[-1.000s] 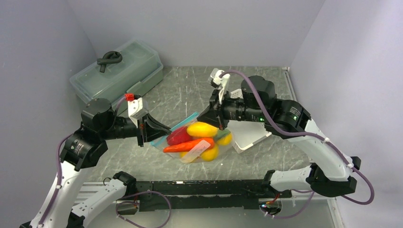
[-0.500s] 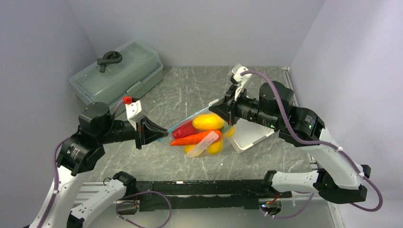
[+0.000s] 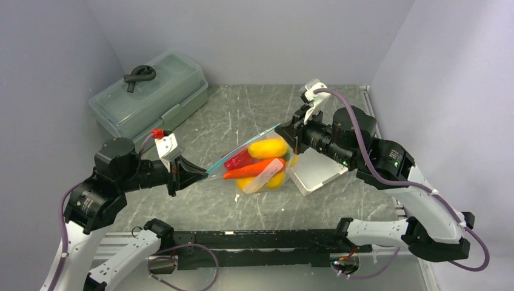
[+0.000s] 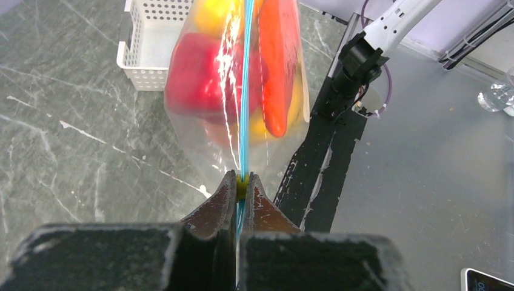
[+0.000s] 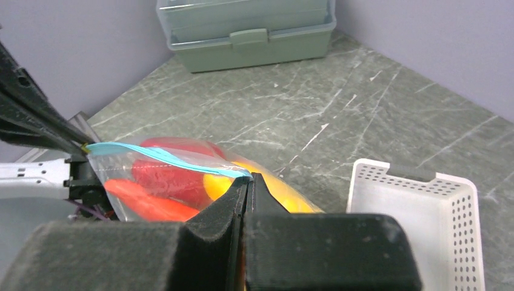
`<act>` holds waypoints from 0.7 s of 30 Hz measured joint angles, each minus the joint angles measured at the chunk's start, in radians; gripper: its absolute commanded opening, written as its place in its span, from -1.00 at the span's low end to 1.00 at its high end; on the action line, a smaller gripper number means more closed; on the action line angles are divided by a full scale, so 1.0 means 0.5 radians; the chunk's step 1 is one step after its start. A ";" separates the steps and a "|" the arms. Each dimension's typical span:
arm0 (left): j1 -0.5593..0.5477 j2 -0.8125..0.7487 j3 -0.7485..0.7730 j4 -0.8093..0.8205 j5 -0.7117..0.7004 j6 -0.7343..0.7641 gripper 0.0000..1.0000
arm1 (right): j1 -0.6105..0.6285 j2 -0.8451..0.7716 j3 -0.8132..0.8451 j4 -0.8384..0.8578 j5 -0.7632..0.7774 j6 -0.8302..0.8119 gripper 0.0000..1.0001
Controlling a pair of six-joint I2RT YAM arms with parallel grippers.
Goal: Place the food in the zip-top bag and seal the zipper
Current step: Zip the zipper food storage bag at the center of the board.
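Pinching tight, your left gripper (image 4: pixel 240 180) is clamped on the near end of the zipper (image 4: pixel 245 91). Your right gripper (image 5: pixel 248 180) is clamped on the far end, so the teal strip runs taut between them. Below it hangs the zip-top bag (image 3: pixel 257 176), just beside the white basket (image 3: pixel 316 174), with the food (image 3: pixel 267 148) already inside. Loading looks done. The strip reads as one thin line, so it's likely sealed, though you can't check every stretch. Compared with a second ago, your arms have drawn apart and the slack mouth is pulled straight.
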 measured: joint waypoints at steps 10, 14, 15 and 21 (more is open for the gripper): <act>0.000 -0.053 0.047 -0.134 -0.097 0.004 -1.00 | 0.000 -0.028 -0.027 0.030 0.120 0.014 -1.00; 0.000 -0.066 0.055 -0.140 -0.115 0.004 -0.98 | 0.001 -0.031 -0.033 0.031 0.115 0.026 -1.00; 0.000 -0.066 0.056 -0.143 -0.118 0.004 -0.92 | 0.001 -0.032 -0.033 0.032 0.111 0.029 -1.00; 0.000 -0.066 0.056 -0.147 -0.146 -0.002 -0.26 | 0.000 -0.037 -0.036 0.060 0.077 0.031 -1.00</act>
